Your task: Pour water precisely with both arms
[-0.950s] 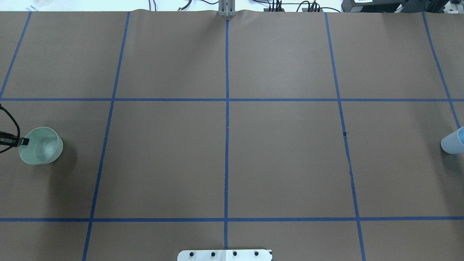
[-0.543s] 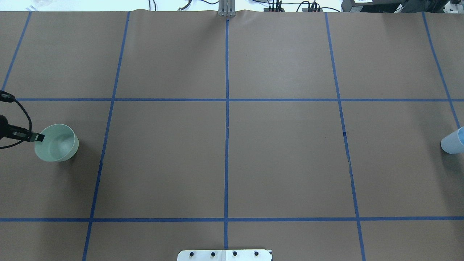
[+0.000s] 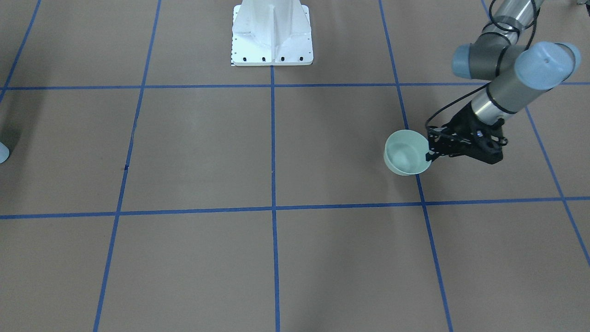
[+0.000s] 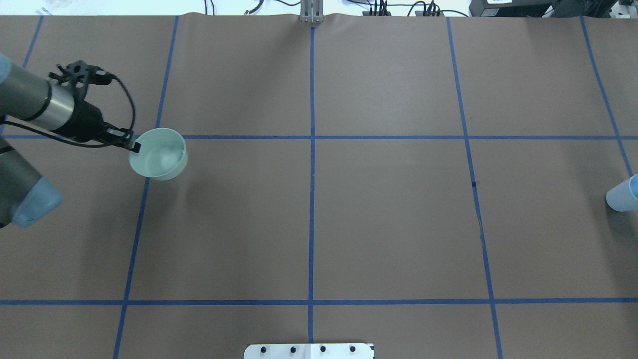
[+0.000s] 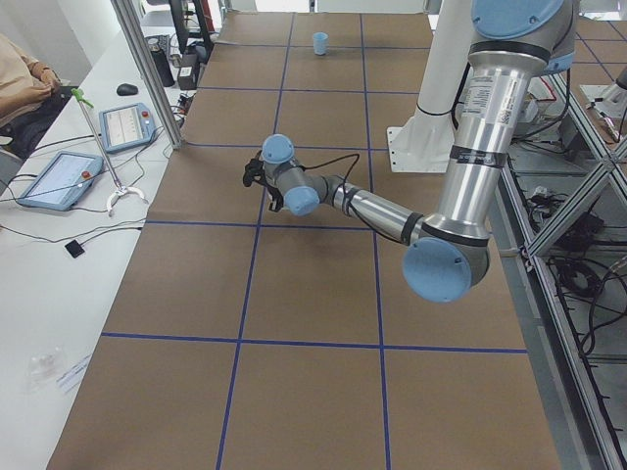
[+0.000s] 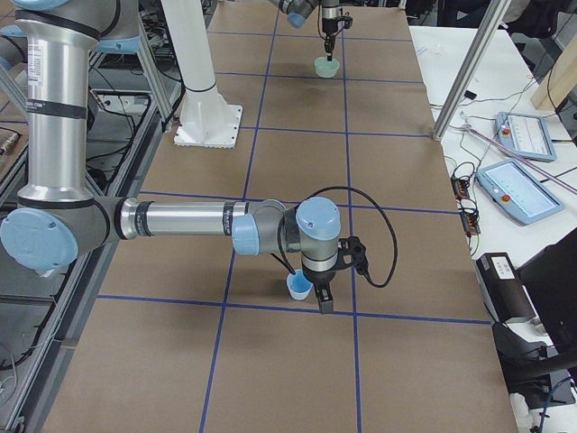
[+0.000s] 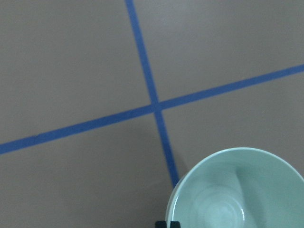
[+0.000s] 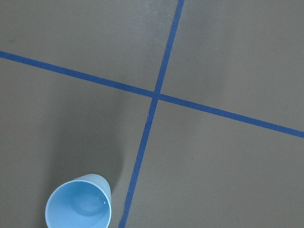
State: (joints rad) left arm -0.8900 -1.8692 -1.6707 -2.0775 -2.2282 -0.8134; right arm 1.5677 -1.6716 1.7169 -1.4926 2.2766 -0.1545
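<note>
A pale green cup point(image 4: 160, 161) hangs above the brown table near a crossing of blue tape lines. My left gripper point(image 4: 134, 146) is shut on its rim, on the side toward the arm; it also shows in the front view point(image 3: 430, 152). Only a glint of light shows in the cup's bottom point(image 7: 247, 190). A small light-blue cup point(image 4: 622, 195) is at the table's right edge; the right wrist view looks down into it point(image 8: 78, 204). My right gripper point(image 6: 314, 293) is at that cup point(image 6: 297, 286) in the exterior right view only. I cannot tell if it is open or shut.
The white pedestal point(image 3: 272, 34) stands at the robot's side of the table, in the middle. A metal post point(image 4: 311, 11) rises at the far edge. Tablets point(image 6: 527, 189) and cables lie on the white bench beyond.
My left arm has carried the green cup in from the table's left edge, rightward and away from the robot, to the tape crossing. The blue cup has not moved.
</note>
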